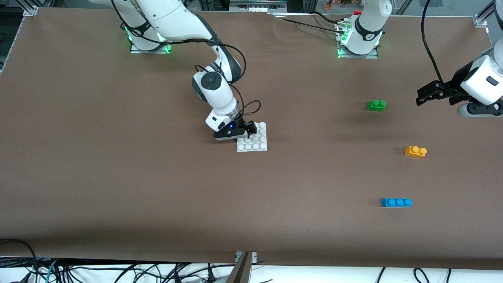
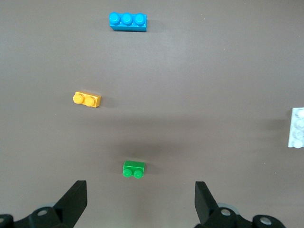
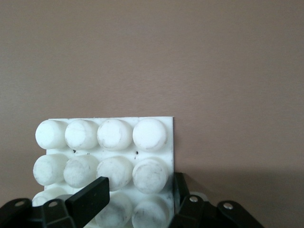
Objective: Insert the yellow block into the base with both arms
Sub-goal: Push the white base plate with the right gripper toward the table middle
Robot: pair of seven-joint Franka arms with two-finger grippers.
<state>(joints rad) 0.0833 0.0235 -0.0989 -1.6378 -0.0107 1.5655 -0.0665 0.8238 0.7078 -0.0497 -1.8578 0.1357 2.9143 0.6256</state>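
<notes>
The yellow block [image 1: 415,151] lies alone on the table toward the left arm's end, and also shows in the left wrist view [image 2: 87,99]. The white studded base [image 1: 257,142] lies flat near the table's middle. My right gripper [image 1: 250,131] is down on the base's edge; in the right wrist view [image 3: 137,190] one finger sits among the studs [image 3: 116,135] and the other against the plate's rim, shut on it. My left gripper [image 1: 423,98] hangs open and empty in the air over the table, with nothing between its fingers [image 2: 141,199].
A green two-stud brick [image 1: 376,105] lies farther from the front camera than the yellow block, and shows just ahead of the left fingers [image 2: 133,169]. A blue three-stud brick [image 1: 396,202] lies nearer the camera [image 2: 128,21]. The base's edge shows in the left wrist view [image 2: 297,127].
</notes>
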